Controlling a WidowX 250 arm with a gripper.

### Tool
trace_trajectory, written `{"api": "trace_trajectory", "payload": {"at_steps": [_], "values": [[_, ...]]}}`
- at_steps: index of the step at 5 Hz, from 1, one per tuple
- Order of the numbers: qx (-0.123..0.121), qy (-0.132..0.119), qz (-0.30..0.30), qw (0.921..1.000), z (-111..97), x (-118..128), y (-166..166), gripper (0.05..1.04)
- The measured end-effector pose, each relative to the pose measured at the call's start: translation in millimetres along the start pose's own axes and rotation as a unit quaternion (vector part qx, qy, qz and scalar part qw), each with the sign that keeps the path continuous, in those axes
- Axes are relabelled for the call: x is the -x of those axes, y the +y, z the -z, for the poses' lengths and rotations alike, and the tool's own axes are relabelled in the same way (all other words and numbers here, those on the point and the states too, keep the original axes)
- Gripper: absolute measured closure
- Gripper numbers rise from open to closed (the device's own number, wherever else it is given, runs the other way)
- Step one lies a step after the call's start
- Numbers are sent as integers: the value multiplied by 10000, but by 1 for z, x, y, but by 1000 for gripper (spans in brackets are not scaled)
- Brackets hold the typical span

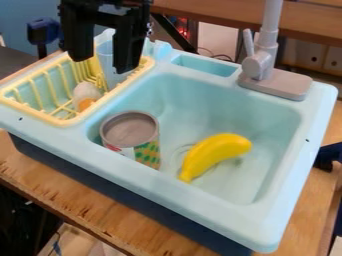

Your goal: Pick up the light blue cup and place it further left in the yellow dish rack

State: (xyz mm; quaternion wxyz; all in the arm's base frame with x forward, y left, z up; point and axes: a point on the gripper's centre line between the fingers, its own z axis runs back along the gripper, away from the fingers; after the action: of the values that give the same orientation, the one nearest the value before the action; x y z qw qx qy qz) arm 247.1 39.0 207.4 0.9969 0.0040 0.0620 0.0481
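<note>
The pale, rounded thing (85, 91) with an orange end lies inside the yellow dish rack (65, 121), and the black hand (103, 61) hangs over the rack's back part, its 2 fingers spread, with nothing pinched that I can see. A bluish cup (112, 70) stands behind the fingers. I'd judge a straight, slow descent best there, both tips kept inside the rim so neither snags the wires. In the sink (174, 182), the can (148, 152) sits near the rack side, so its raised lip wants height when passing over; the banana (215, 152) lies low beyond it. The widest room seems to be over the basin, short of the tall faucet (264, 55) at the back edge.
</note>
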Motion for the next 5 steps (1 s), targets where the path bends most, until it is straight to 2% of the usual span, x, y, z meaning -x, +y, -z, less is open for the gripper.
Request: {"api": "trace_trajectory", "payload": {"at_steps": [1, 2, 3, 4, 5], "values": [[15, 138, 19, 9999, 7, -2, 0, 83], [31, -62, 285, 9996, -5, -35, 8, 83], [20, -245, 482, 9985, -12, -57, 19, 83], [-127, -143, 558, 9983, -6, -72, 26, 83], [-213, -199, 522, 9982, 0, -79, 29, 83]]}}
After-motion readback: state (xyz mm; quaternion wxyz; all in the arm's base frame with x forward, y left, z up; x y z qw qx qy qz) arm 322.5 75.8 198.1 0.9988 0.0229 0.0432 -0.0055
